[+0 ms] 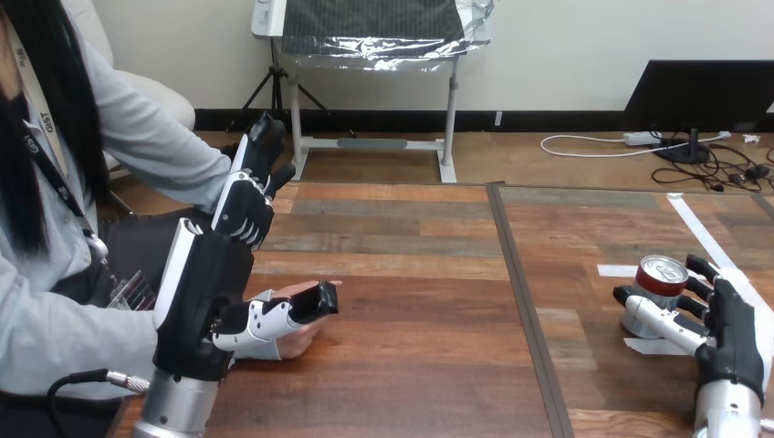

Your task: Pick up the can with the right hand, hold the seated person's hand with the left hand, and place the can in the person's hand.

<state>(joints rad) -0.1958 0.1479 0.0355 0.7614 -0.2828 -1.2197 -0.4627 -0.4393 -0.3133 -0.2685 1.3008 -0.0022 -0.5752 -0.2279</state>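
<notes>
Left hand (205, 292) is open by person's hand (297, 345); right hand (730, 338) grips can (662, 274) on worktop (411, 365). Lift it straight up before you traverse

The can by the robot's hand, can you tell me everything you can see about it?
The can looks like metal, with a red rim and a shiny silver lid. It stands upright on the wooden table, at the view's right, among strips of white tape. The right hand curls its thumb and fingers round it, hiding most of its side.
</notes>
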